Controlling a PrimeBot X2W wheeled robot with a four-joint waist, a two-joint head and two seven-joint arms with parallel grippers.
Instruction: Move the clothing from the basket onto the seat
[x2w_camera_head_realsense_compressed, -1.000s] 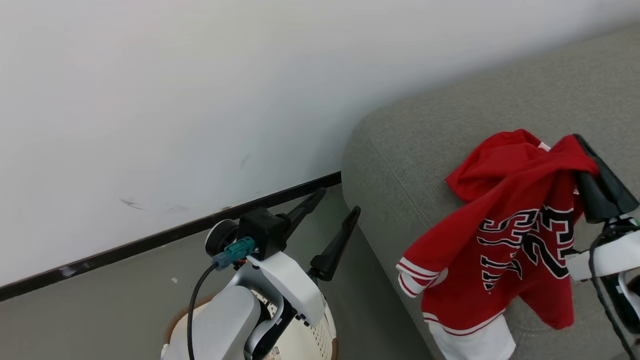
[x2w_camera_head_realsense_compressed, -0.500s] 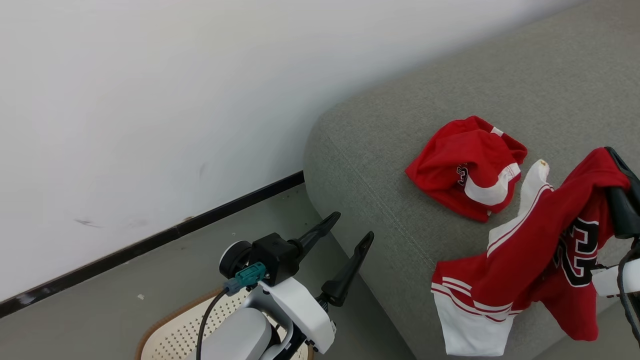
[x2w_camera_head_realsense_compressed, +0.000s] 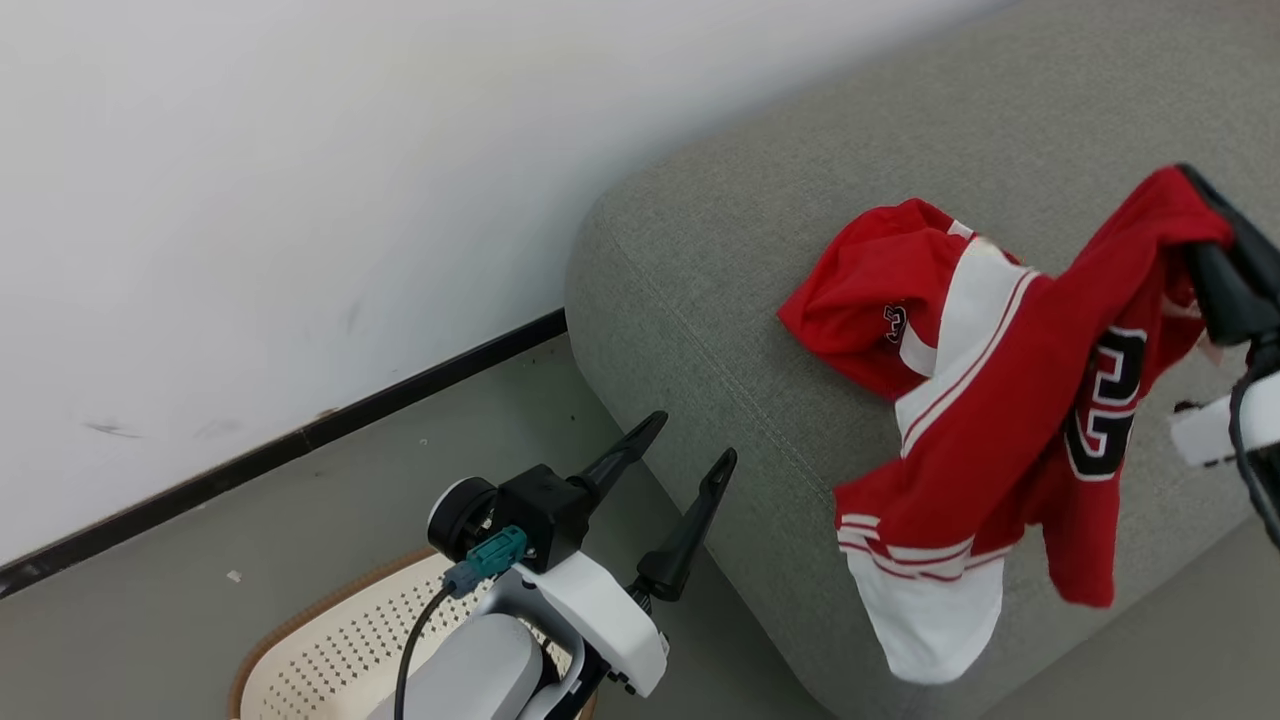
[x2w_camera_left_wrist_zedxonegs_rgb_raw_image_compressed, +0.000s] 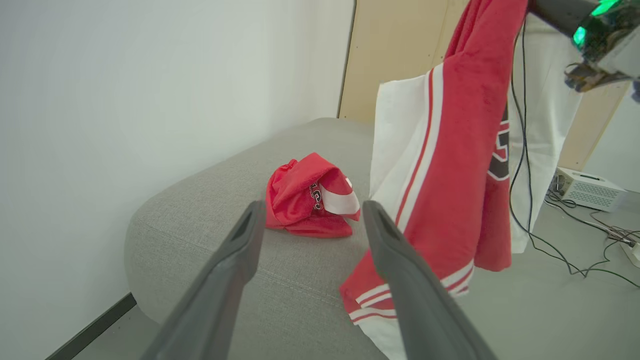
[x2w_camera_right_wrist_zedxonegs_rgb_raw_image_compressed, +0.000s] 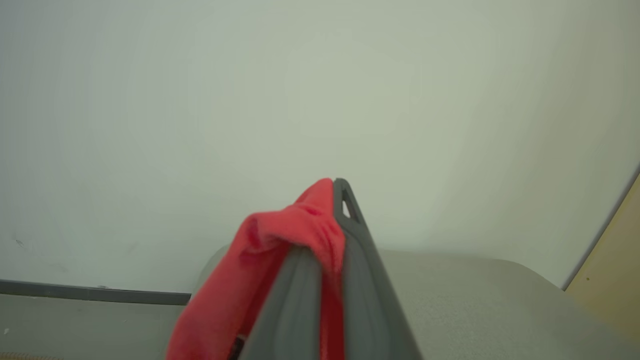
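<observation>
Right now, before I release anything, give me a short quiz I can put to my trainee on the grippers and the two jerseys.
1. True or false: the right gripper is shut on the hanging jersey.
2. Fill in: the left gripper is ____ and holds nothing.
3. Pick one: the crumpled jersey is A) in the left gripper, B) lying on the seat, C) in the right gripper.

Key: 1 true; 2 open; 3 B.
</observation>
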